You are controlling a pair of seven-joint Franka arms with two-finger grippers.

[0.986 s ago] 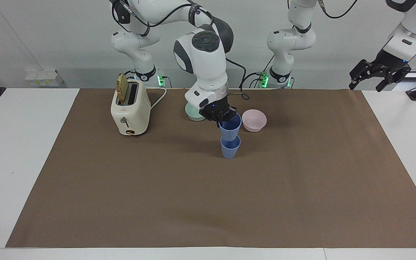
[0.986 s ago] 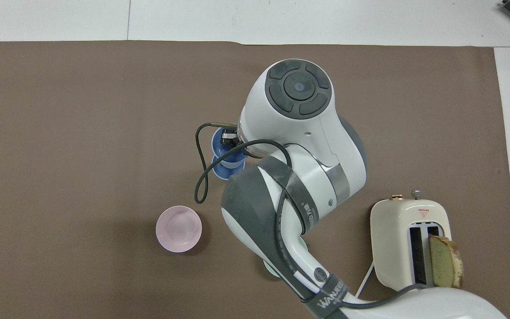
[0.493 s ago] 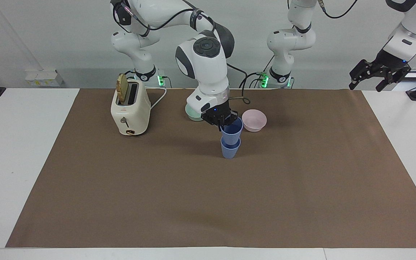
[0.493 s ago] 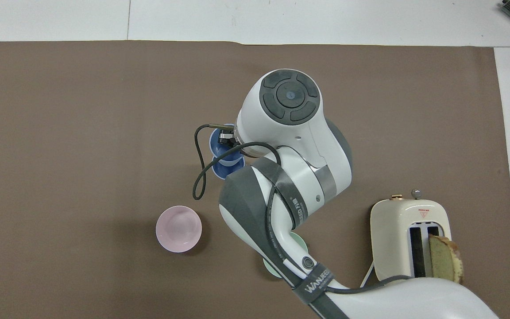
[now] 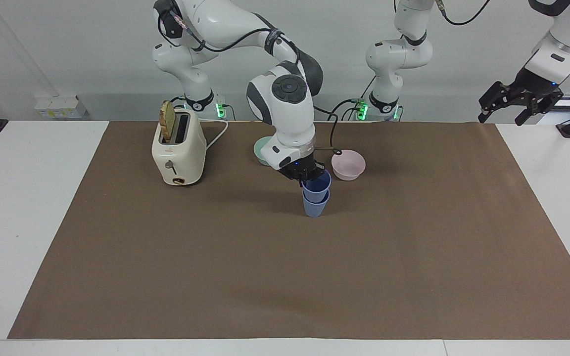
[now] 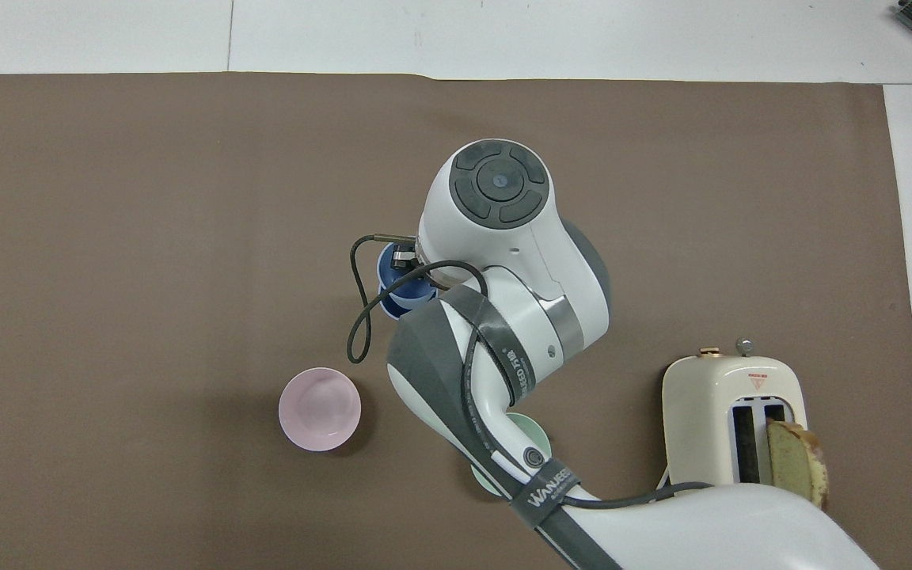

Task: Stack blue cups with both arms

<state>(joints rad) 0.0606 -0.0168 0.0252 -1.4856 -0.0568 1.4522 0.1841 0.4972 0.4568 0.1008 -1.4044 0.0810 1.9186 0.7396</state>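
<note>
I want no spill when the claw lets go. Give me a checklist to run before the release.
1. Upper blue cup sits inside the lower blue cup: ok, partly nested.
2. Fully seated: cannot tell.
3. Lower cup upright on the mat: ok.
4. Right claw shut on the upper cup's rim: ok.
5. Pink bowl apart from the stack: ok.
6. Left claw waiting open off the mat, at the left arm's end: ok.

1. Both arms [image 5: 285, 106]: glossy white shells, dark grey joint caps.
2. Black cable along the right arm; grey strap printed with white lettering.
3. Grippers black; green lights at bases.
</note>
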